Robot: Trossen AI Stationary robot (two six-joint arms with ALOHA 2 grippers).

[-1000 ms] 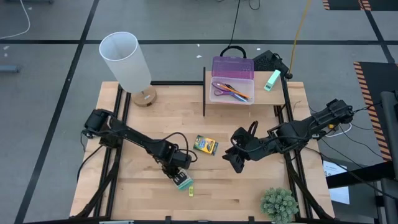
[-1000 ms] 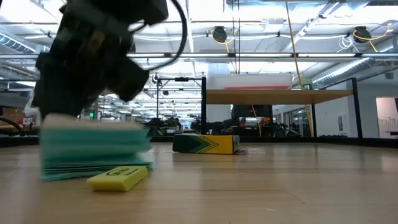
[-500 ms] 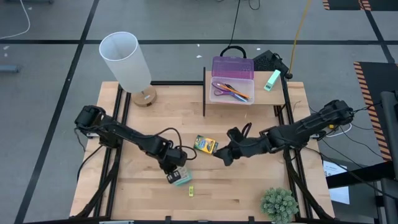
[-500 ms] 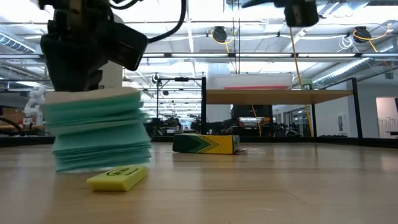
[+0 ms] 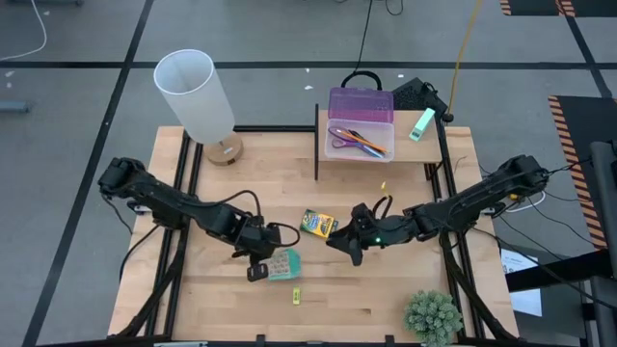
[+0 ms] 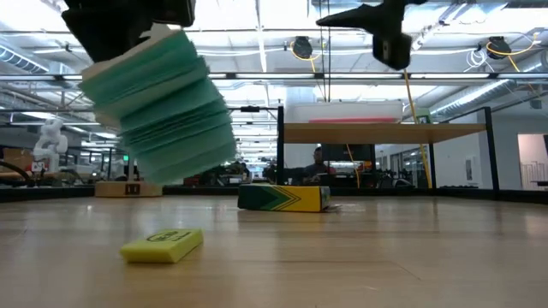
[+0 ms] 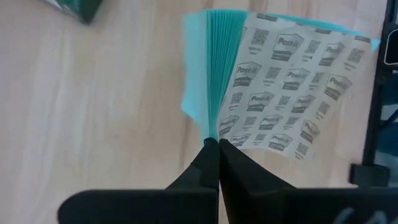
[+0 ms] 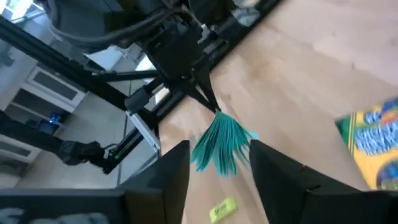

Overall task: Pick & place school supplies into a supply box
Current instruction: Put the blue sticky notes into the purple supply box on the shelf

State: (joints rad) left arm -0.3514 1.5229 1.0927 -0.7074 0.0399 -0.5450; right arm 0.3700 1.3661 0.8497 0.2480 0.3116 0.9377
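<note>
My left gripper (image 5: 264,266) is shut on a teal pad of sticky notes (image 5: 285,263), which is lifted off the table and tilted (image 6: 167,107). Under it a small yellow piece (image 6: 163,245) lies flat on the wood. The green-yellow crayon box (image 5: 318,225) lies flat at mid table. Just to its right my right gripper (image 5: 347,247) hangs open above the table with nothing between its fingers. The supply box (image 5: 335,151) stands open at the far edge, its purple lid (image 5: 361,100) tipped back, pens and a pencil inside. My left gripper pinches the pad between its two fingers at one end of its edge (image 7: 213,132). The sheets fan out from that spot and the printed backing sheet (image 7: 292,81) splays aside. The fingers come slanting down from the table's left. The pad hangs tilted, clear of the table.
A tall white lamp shade (image 5: 196,93) stands at the far left corner. A small green potted plant (image 5: 431,315) sits at the near right edge. A black upright divider (image 5: 316,143) stands left of the supply box. Bare wood lies along the near edge.
My left gripper has risen and shifted slightly toward the table's far side, taking the teal pad off the wood; the pad now hangs tilted and fanned out, clear of the yellow piece. My right gripper has moved toward the table's left, closer to the crayon box.
</note>
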